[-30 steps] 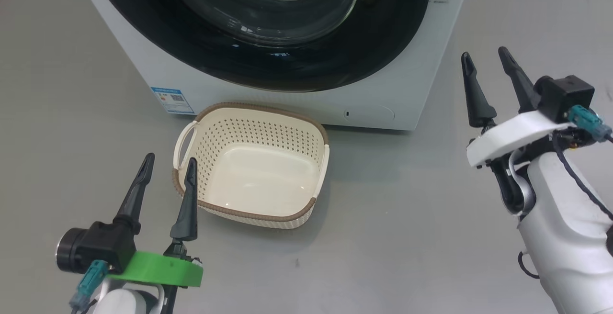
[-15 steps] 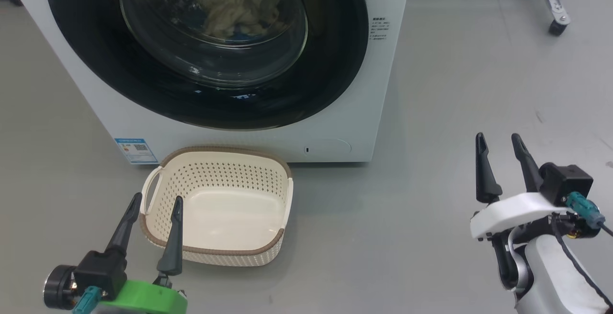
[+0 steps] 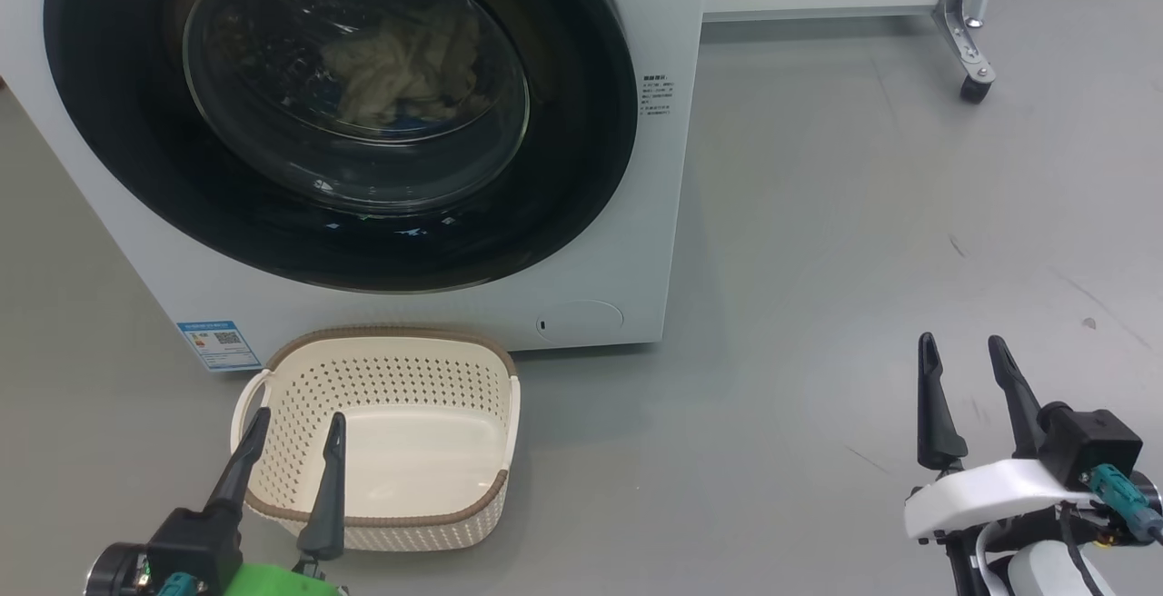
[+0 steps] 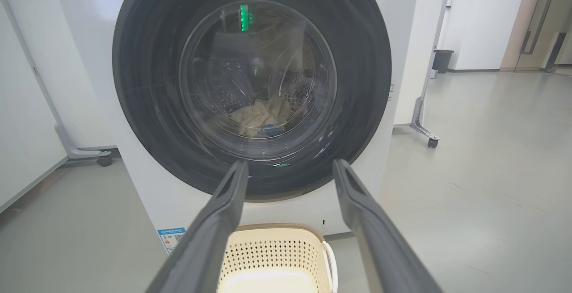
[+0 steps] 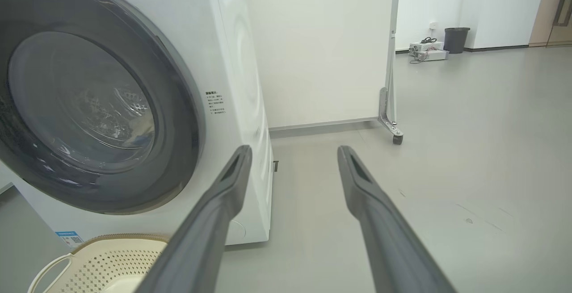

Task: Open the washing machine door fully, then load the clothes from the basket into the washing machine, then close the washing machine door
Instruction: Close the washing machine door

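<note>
It seems all 3 steps are done: clothes behind the shut washing machine door, basket empty; left tool and right tool spread, holding nothing.

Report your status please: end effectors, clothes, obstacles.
Left end effector and right end effector open, empty. Washing machine door shut, clothes inside; basket empty. Nothing blocks the door.

The right gripper has its two long dark fingers spread wide over the grey floor. Left of them stands the big white front-loading washing machine, its black-ringed round glass door flush against the front, the cream perforated plastic basket at its foot.
</note>
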